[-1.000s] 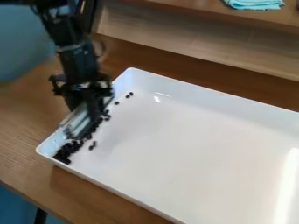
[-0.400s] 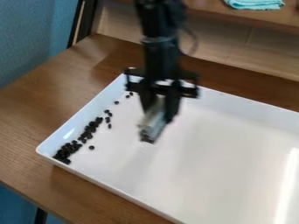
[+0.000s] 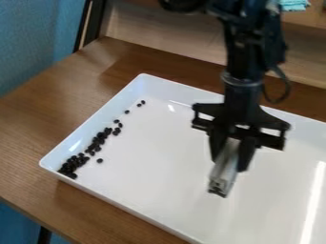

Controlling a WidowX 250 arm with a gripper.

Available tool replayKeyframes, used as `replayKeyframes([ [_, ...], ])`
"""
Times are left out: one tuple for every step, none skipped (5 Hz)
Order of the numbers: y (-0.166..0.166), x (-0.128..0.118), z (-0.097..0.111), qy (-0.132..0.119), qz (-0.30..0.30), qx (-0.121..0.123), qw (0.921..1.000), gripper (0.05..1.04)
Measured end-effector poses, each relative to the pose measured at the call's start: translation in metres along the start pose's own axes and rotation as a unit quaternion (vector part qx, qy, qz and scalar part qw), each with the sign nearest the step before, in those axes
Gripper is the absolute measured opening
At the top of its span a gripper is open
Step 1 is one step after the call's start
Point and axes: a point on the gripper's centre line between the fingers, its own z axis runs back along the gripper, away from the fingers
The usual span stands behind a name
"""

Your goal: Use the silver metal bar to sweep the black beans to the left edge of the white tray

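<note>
Swinging rightward from the tray's left end, where it was a second ago among the beans, the gripper (image 3: 229,165) has moved well out over the white tray (image 3: 159,167). Neither the tray nor the main line of black beans (image 3: 75,163) shows any clear shift since the frame just before. The black fingers (image 3: 245,156) are closed around a narrow, pale grey tool (image 3: 223,172), one on either side of it. The tool slants down toward the lower left of the view, and its bottom end is dark. Whether that end touches the tray floor, I cannot tell

The beans lie inside the tray along its left wall, well apart from the tool. They are thickest at the near left corner and thin out toward the far left corner, with a few loose ones there. One single bean (image 3: 99,160) sits just to the right of the thick part

Under the tray is a brown wooden desk (image 3: 38,124). Behind it, at the upper right, a light blue cloth (image 3: 294,5) lies on a wooden shelf (image 3: 309,20), partly hidden by the arm
</note>
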Motion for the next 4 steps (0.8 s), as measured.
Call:
replayKeyframes([
  [-0.025,-0.001,-0.022,-0.010,-0.012,0.016,0.9998,0.394],
  [-0.035,0.003,-0.042,-0.022,-0.012,0.025,0.9994,0.464],
  [-0.040,0.013,-0.053,-0.031,-0.018,0.018,0.9992,0.746],
  [-0.036,0.019,-0.047,-0.021,-0.018,0.003,0.9996,0.997],
])
